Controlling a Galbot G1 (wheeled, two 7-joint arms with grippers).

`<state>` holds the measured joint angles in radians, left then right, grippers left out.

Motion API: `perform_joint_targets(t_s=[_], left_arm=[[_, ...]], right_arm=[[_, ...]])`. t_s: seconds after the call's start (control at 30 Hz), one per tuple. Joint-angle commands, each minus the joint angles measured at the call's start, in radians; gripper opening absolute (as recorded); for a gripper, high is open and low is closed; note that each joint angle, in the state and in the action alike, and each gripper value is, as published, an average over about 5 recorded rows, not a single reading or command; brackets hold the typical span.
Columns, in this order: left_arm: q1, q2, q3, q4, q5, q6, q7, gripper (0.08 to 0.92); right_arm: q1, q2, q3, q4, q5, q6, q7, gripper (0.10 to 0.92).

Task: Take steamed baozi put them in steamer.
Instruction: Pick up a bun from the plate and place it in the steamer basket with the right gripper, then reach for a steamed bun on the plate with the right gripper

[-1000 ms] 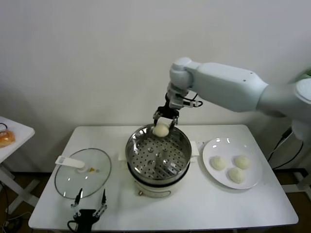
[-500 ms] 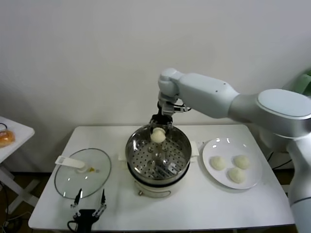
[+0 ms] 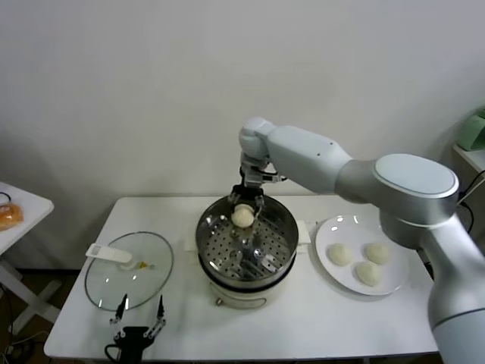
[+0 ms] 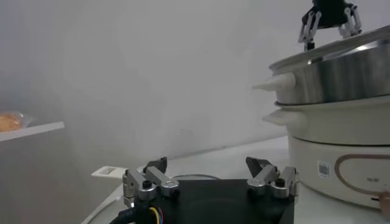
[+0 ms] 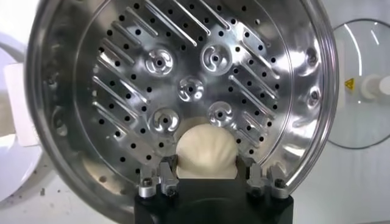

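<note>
The steamer (image 3: 246,241) sits mid-table, plate (image 3: 327,262) beside it with 3 baozi (image 3: 339,254). The right gripper (image 3: 245,202) hangs over the far rim, jaws clamped on 1 bun (image 3: 242,217) — likely soft, light, easily dented, so pinch its sides gently. The left gripper (image 3: 139,320) idles at the near table edge, jaws apart.

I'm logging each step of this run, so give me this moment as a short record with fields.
right gripper: shut on a baozi, held over the far side of the steamer
baozi in steamer tray: none yet
plate: right of the steamer, three baozi on it
lid: flat on the table, left of the steamer
left gripper: open, low at the table's near edge by the lid, idle
</note>
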<state>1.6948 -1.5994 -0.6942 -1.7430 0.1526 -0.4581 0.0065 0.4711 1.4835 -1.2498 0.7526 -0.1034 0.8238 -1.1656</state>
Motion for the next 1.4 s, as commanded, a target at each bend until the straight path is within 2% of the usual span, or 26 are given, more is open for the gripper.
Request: perform_joint_targets(t_s=[0.03,0.4,0.63,0.83,1.03,1.23,1.4], left_arm=[[0.001,0.001,0.001,0.000,0.000,-0.001,0.000,0.823],[0.004,0.000,0.000,-0.001,0.000,-0.006,-0.001,0.823],[0.006,0.000,0.000,-0.005,0.002,-0.006,-0.001,0.823],[0.010,-0.002,0.000,-0.019,0.004,-0.001,0.000,0.823],[0.018,-0.001,-0.002,-0.026,0.005,0.002,0.000,0.823],[0.021,-0.001,-0.003,-0.026,0.012,0.001,0.000,0.823],[0.023,-0.001,-0.003,-0.026,0.014,0.000,0.000,0.823]], right_arm=[[-0.019,0.020,0.012,-0.029,-0.017,0.049,-0.006,0.645],[-0.023,0.002,0.014,-0.004,-0.014,0.049,-0.023,0.650],[-0.004,-0.015,0.013,0.019,-0.002,0.049,-0.016,0.797],[0.073,-0.067,-0.040,0.085,0.115,0.034,-0.020,0.822],[0.265,-0.170,-0.229,0.163,0.377,-0.160,-0.005,0.823],[0.378,-0.300,-0.375,0.201,0.416,-0.286,0.005,0.823],[0.408,-0.428,-0.505,0.268,0.475,-0.475,0.106,0.823]])
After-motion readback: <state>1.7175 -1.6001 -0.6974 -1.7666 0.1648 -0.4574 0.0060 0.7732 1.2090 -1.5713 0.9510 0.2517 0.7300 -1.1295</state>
